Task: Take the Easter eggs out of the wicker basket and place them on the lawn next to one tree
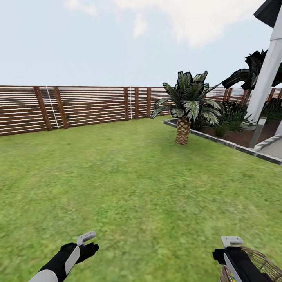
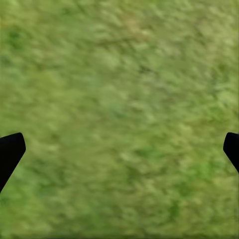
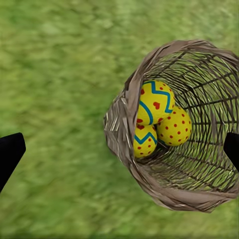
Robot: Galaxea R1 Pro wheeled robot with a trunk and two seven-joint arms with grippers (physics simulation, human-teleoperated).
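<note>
On the lawn [image 1: 129,188], the wicker basket [image 3: 199,194] holding three Easter eggs [image 3: 157,117] sits under our wide-open, empty right hand [image 3: 119,149].

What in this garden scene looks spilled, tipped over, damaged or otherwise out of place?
Nothing stands out. The brown woven wicker basket sits on the green grass lawn, unbroken, with all three yellow Easter eggs with red dots and blue-green zigzags inside. The right gripper hangs open above it.
</note>
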